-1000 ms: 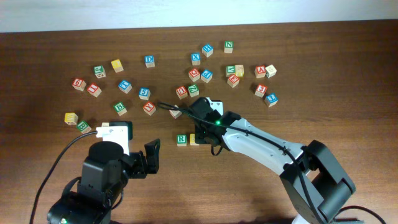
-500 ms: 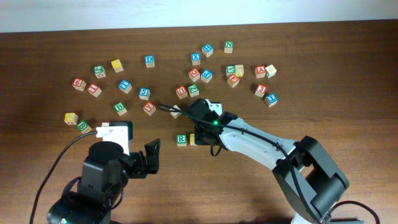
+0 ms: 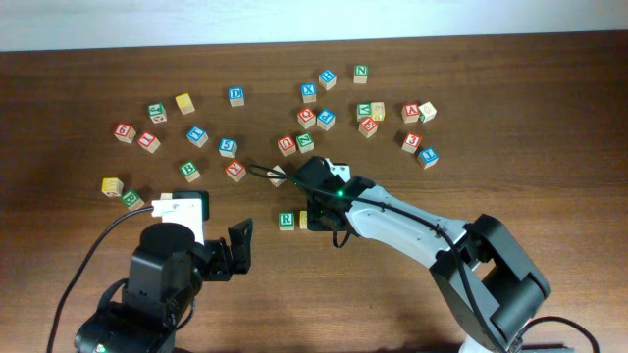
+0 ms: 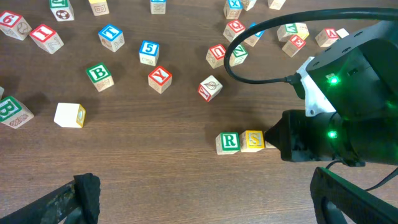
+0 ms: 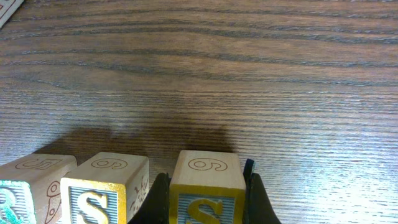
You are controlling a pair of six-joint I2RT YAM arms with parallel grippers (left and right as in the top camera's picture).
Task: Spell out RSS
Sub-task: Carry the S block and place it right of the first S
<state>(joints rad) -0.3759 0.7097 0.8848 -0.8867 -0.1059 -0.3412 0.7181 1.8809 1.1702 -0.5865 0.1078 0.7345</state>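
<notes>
A green R block stands on the table with a yellow S block touching its right side. My right gripper is shut on a second yellow S block, held just right of the first S, close beside it. The overhead view hides this second block under the right arm. My left gripper is open and empty, high over bare table to the left of the row, near the front edge in the overhead view.
Many loose letter blocks lie scattered across the far half of the table, such as a red Y, a green B and a blue 5. A tilted block lies just behind the right wrist.
The right gripper has shifted slightly down. The left arm has not moved.
</notes>
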